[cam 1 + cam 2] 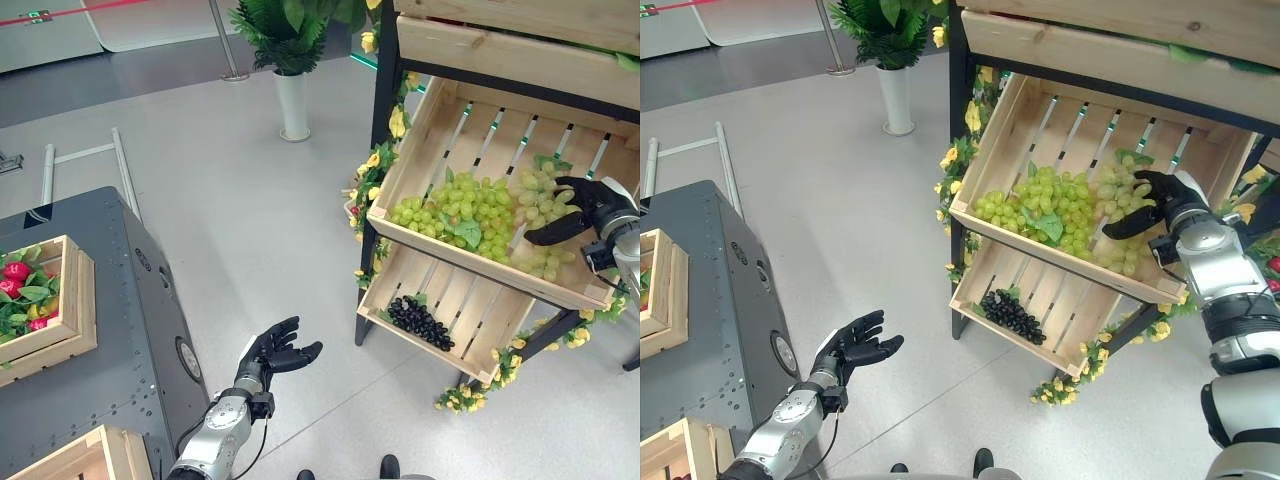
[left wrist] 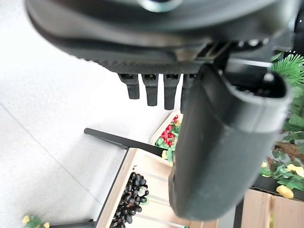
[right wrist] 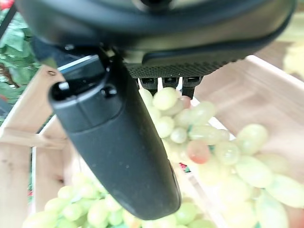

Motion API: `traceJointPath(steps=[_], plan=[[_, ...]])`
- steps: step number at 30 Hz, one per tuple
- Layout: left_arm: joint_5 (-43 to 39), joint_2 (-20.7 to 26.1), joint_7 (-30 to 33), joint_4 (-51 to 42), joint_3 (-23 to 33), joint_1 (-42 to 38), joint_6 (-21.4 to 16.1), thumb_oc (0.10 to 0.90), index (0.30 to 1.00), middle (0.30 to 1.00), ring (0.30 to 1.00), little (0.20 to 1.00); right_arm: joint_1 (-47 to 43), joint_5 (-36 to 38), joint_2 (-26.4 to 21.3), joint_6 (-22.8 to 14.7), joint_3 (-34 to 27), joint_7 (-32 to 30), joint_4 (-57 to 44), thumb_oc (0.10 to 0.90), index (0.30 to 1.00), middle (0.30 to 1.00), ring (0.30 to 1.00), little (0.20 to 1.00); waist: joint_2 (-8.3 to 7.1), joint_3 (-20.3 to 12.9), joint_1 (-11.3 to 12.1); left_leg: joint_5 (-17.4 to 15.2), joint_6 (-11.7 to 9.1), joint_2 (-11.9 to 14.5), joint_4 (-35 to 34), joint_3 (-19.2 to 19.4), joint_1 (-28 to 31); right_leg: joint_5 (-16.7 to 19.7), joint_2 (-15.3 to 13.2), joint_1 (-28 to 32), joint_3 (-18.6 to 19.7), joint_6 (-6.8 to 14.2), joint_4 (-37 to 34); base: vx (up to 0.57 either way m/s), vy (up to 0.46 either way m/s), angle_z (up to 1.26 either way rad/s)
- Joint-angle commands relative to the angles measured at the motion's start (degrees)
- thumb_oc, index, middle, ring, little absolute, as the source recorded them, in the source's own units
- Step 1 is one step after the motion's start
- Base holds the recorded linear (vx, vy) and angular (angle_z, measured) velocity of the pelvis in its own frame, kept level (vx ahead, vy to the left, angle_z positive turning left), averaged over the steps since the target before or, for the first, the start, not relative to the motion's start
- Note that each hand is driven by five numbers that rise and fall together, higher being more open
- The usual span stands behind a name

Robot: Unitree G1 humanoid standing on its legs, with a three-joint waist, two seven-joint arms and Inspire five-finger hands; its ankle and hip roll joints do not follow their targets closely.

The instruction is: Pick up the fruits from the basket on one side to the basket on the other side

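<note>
Right hand: reaching into the upper crate of the wooden stand, resting over the right part of the grape pile; fingers stretched forward and only loosely bent, thumb standing apart, nothing gripped as far as the head views show.
Right wrist view: the thumb is lying across the foreground, with the short fingertips pointing at pale grapes just past them; whether they are touching the fruit is hard to judge from this close.
Green grapes: lying heaped in the upper crate, directly under and to the left of the right hand, with a green leaf among them; a paler bunch is sitting right at the hand's fingers.
Dark grapes: lying in the lower crate, below the right hand and well apart from it.
Left hand: hanging over the floor, palm sideways, fingers spread and relaxed, holding nothing; far to the left of the stand.
Grey surface: standing just to the left of the left hand, carrying 1 wooden box of red fruit and leaves, plus a corner of a 2nd box near the left forearm.
Potted plant: standing in a white vase on the floor, beyond both hands.
Yellow flowers: trailing down the stand's dark frame.
</note>
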Motion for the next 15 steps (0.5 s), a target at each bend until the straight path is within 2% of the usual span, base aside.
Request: traceJointPath(steps=[1,4,6,10,11,15], plan=[[-0.2,3.3,-0.5,-4.4,0.3,-5.2,-3.6,0.8,0.9,0.9,0.9,0.9,-8.8,-4.7,-5.2,-3.9,-0.7,-5.3,-5.9,0.8,0.9,0.9,0.9,0.9,-3.23,-3.3,0.4,-6.8,2.2,-3.8,0.5,-0.1,1.0,-4.6,0.4,4.0,0.9,-0.2,0.4,0.0,0.0,0.0],[0.1,3.3,-0.8,-4.6,0.5,-4.9,-3.6,0.8,0.9,0.9,0.9,0.9,-6.8,-8.0,-5.1,-2.7,-1.9,-4.1,-8.8,0.8,0.9,0.9,0.9,0.9,-3.17,-3.4,0.2,-6.8,2.2,-3.8,0.5,0.1,1.0,-4.7,0.4,3.9,1.0,-0.2,0.4,0.01,-0.002,-0.03],[0.4,3.0,-0.1,-5.4,1.1,-4.6,-3.2,0.8,0.9,0.9,0.9,0.9,-3.1,-14.3,-5.3,-2.4,-2.5,-3.5,-15.9,0.8,0.9,0.9,0.9,0.9,-3.03,-3.2,-0.5,-6.8,2.3,-3.7,0.5,0.6,1.0,-4.6,0.4,3.8,1.4,-0.1,0.4,0.0,0.0,0.0],[0.5,2.9,-0.1,-5.4,1.6,-4.5,-2.9,0.8,0.9,0.9,0.9,0.9,-1.7,-17.6,-5.0,-3.8,-3.6,-5.1,-22.3,0.8,0.9,0.9,0.9,0.9,-2.99,-3.3,-0.9,-6.8,2.4,-3.7,0.5,0.8,1.1,-4.8,0.5,3.9,1.6,0.0,0.4,0.03,0.001,-0.04],[0.7,2.7,-0.1,-6.0,2.1,-4.0,-2.8,0.8,0.9,0.9,0.9,0.9,-0.2,-19.5,-4.5,-5.1,-4.9,-6.6,-25.9,0.8,0.9,0.9,0.9,0.9,-2.85,-3.3,-1.2,-6.9,2.4,-3.8,0.5,0.8,1.1,-4.9,0.5,3.9,1.8,0.0,0.4,0.02,0.004,-0.06],[1.0,2.3,-0.3,-6.5,2.5,-3.6,-2.5,0.8,0.9,0.9,0.9,0.9,3.0,-21.9,-3.5,-5.7,-7.4,-7.6,-32.6,0.8,0.9,0.9,0.9,0.9,-2.55,-3.3,-1.4,-7.1,2.5,-3.8,0.5,1.0,1.1,-4.9,0.5,3.8,2.0,0.1,0.4,0.01,0.001,-0.01]])
